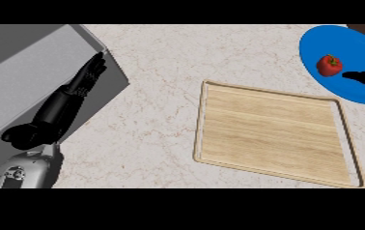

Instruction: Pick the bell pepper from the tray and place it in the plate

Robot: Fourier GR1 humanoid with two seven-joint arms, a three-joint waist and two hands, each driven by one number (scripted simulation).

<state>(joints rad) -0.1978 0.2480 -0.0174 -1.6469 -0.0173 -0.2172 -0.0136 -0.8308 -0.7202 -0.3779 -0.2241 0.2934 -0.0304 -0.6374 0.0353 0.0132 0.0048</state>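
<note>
Bell pepper [329, 65] sits on the blue plate [321, 39] at the desk's [164, 79] far right, beyond the wooden tray [274, 133]. Left hand [89, 77] rests at left, fingers straight and together.

no readable text is to be found.

no letters, labels, brand marks, numbers or signs can be made out on anything shown in the head view.
</note>
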